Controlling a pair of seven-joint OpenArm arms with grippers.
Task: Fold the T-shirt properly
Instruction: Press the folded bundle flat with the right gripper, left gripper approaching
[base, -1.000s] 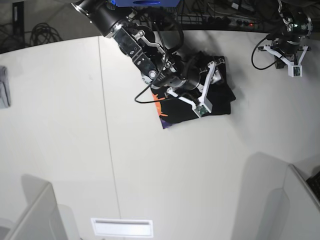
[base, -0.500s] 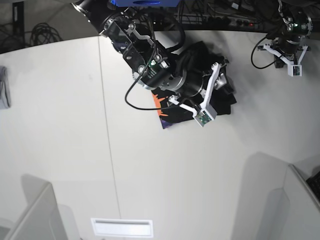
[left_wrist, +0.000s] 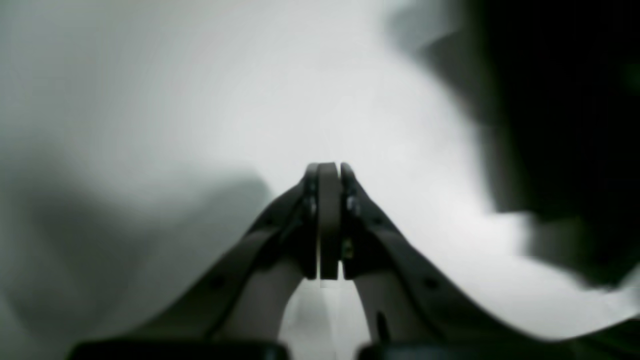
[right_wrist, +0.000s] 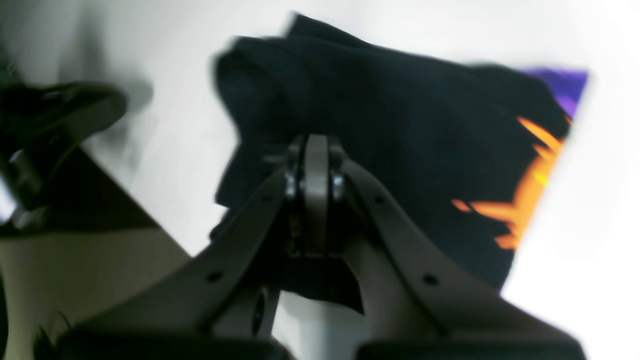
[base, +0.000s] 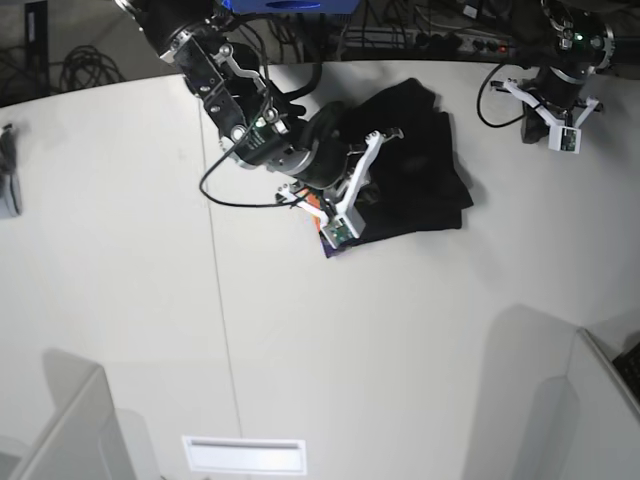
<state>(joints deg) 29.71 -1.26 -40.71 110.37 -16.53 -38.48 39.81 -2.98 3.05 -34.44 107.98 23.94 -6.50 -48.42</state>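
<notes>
Since the earlier base frames, the right gripper (base: 340, 205) had drawn back from the middle of the T-shirt (base: 420, 175) toward that view's left, so that far more of the black cloth lay uncovered. Its jaws, spread wide a moment before, had come together. The left gripper (base: 560, 125) had shifted slightly toward the T-shirt and stayed shut.

In the right wrist view the fingers (right_wrist: 316, 190) were pressed flat against each other with no gap between the pads. No cloth showed pinched between them; the frame was too blurred to tell whether the tips touched the fabric. The T-shirt (right_wrist: 390, 150) lay beyond and beneath the fingertips as a folded, somewhat rumpled black bundle on the white table (right_wrist: 590, 240). Its orange graphic sat to the right of the fingers, with a patch of purple at the far right corner, beyond the orange. To the left of the fingers the table showed bare, with dark out-of-focus shapes at the frame's edge.

In the left wrist view the left gripper (left_wrist: 327, 172) also had its fingers (left_wrist: 328, 215) closed tight on nothing, over plain white table (left_wrist: 200, 100). A dark blurred mass filled the space to their right; what it was could not be told.
</notes>
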